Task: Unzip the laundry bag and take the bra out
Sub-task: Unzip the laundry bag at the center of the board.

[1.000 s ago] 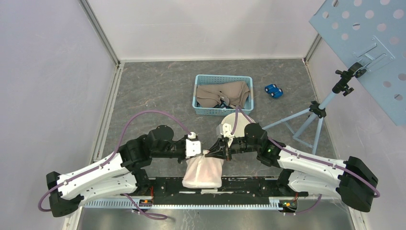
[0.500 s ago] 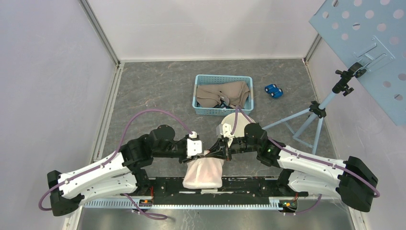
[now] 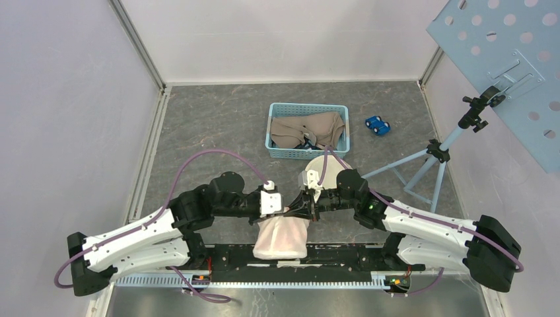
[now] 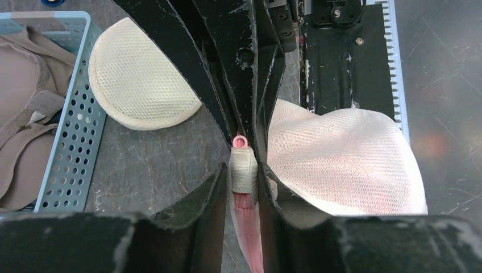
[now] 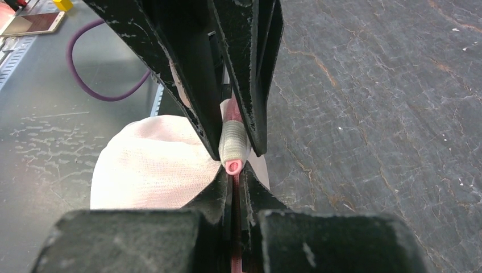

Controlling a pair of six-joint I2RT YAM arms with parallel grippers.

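A pinkish-white mesh laundry bag (image 3: 280, 238) hangs from both grippers above the counter's (image 3: 218, 132) near edge. The left tool (image 4: 243, 170) pinches its white mesh zipper tab (image 4: 242, 165); the right tool (image 5: 233, 173) clamps the pink zipper strip (image 5: 233, 216). Pulling apart could slip either thin grip or drag the bag.

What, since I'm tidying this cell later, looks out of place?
A cream mesh dome lies loose on the table beside the basket, not in it. A blue toy car sits right of the basket, unrelated to laundry. Nothing looks spilled or damaged.
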